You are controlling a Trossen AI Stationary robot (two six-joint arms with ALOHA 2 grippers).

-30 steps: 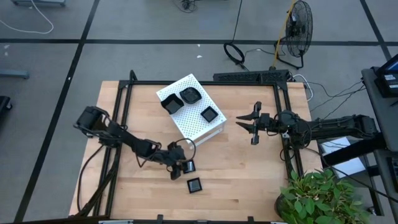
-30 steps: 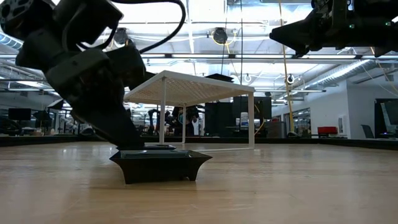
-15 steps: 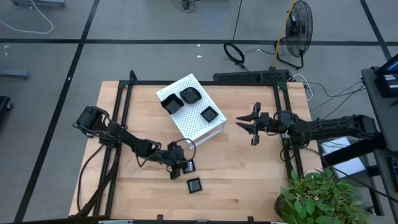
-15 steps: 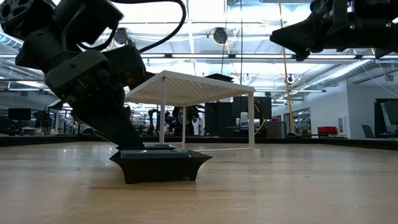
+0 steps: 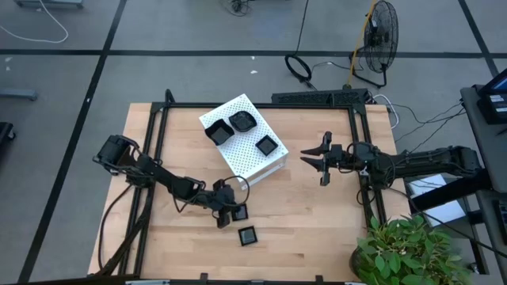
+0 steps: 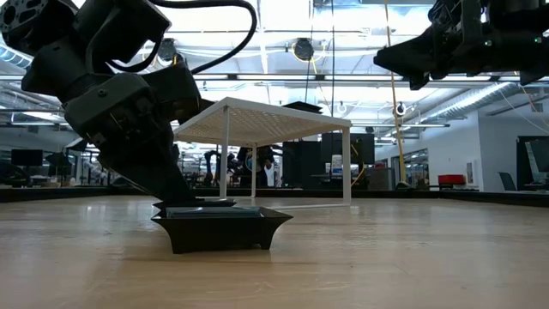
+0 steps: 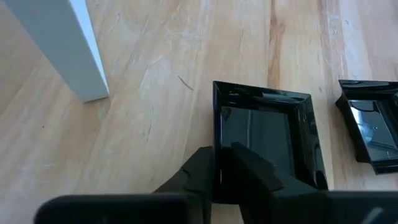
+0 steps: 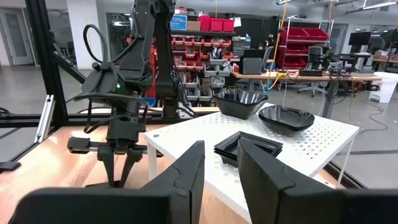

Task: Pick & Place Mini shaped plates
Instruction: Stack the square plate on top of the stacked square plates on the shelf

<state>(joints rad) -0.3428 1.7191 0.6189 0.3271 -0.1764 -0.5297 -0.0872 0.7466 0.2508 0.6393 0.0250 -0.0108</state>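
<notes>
A square black mini shaped plate (image 7: 264, 134) lies flat on the wood table, and my left gripper (image 5: 231, 210) is shut on its rim. A second plate (image 5: 248, 236) lies closer to the near edge; it fills the front of the low view (image 6: 221, 227). Three more plates (image 5: 242, 120) sit on top of the white perforated box (image 5: 238, 154), which stands on legs. My right gripper (image 5: 321, 158) hovers right of the box, above the table, open with nothing between its fingers. My left gripper pinches the rim (image 7: 217, 149) on the plate's side toward the white box. One finger is inside the dish and one outside. The fingers slant down from the table's left. The plate rests flat on the table.
A black frame (image 5: 158, 127) runs around the table's far and side edges. A potted plant (image 5: 404, 253) overhangs the near right corner. Bare wood lies between the box and the near edge, right of the two plates.
My left gripper has drawn its fingers together onto the plate's rim while staying where it was. The plate has kept its place on the table.
</notes>
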